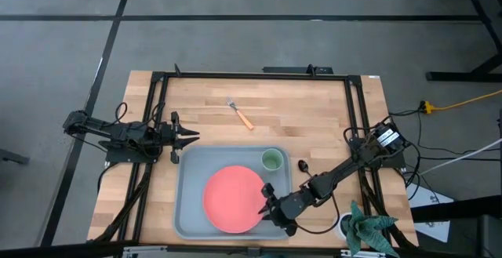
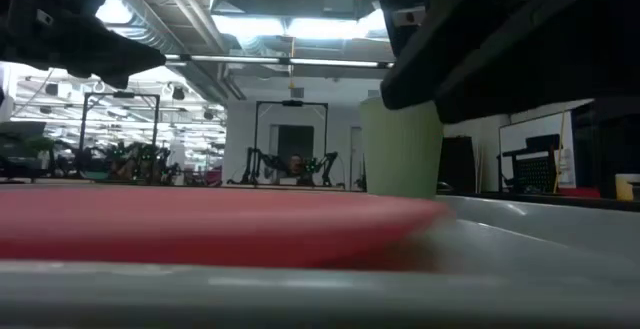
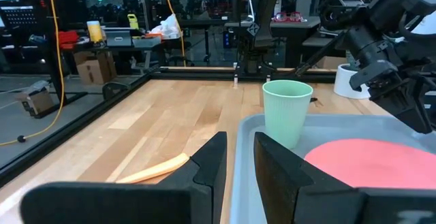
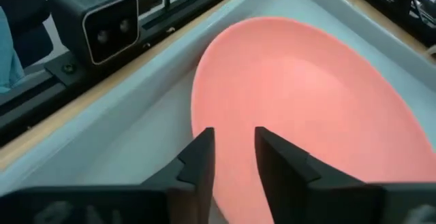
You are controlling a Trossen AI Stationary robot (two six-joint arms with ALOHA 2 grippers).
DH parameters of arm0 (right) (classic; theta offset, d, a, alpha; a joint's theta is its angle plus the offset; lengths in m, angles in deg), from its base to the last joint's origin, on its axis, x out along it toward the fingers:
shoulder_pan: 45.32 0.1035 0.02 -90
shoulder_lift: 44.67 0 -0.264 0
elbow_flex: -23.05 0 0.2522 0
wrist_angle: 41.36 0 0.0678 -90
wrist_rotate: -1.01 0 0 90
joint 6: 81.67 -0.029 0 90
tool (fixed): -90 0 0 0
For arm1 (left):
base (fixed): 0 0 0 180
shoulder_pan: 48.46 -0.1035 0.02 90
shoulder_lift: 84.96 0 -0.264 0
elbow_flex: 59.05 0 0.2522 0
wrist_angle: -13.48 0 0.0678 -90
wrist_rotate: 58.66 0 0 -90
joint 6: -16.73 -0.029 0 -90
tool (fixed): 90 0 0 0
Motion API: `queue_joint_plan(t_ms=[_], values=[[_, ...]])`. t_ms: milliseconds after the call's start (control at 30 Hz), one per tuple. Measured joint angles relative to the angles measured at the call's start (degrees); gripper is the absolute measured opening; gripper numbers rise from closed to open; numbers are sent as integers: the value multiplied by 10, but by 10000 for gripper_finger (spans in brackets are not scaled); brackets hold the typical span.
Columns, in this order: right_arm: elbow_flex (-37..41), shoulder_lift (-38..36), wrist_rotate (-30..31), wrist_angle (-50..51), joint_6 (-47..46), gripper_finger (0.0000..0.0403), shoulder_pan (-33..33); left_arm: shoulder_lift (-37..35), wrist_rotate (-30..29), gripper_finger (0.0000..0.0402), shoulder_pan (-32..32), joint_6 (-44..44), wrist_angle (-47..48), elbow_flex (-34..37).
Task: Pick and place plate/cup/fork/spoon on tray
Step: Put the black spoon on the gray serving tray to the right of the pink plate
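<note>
Waiting at the left edge of the table, the left gripper (image 1: 190, 139) hangs just off the tray's (image 1: 187, 211) far-left corner, its fingers (image 3: 208, 166) set a narrow gap apart and holding nothing; its wrist view looks along the wood past the tray rim, so it seems parked where it will not crowd the other arm

Moving right, the fork (image 1: 240, 114) lies alone on the bare wood beyond the tray, well apart from both grippers, tines pointing away toward the far-left and its orange handle toward the tray. It is a task piece plainly not yet placed, and the left arm looks the nearer one to fetch it. A dark spoon lies on the wood just right of the tray

On the tray itself, the coral plate (image 1: 234, 198) lies flat in the middle, taking up most of the floor, probably put there to leave the corners for smaller pieces. The pale-green cup (image 1: 271, 160) stands upright in the far-right corner, just beside the plate's rim but not on it

Right again, the right gripper (image 1: 267, 201) reaches in over the tray's right side and sits at the plate's right edge. Its fingers (image 4: 199, 157) are slightly parted, one over the plate and the other at its rim, with nothing between them; they do not touch the plate

At the table's near-right corner a potted plant (image 1: 365, 228) stands clear of the work
</note>
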Motion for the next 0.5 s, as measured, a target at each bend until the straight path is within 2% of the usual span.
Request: queue_joint_plan(t_ms=[333, 500], values=[[0, -24, 6, 8, 0, 128, 4, 0, 0, 69, 0, 0, 0, 0], [0, -84, 89, 89, -34, 124, 29, 0, 3, 69, 0, 0, 0, 0]])
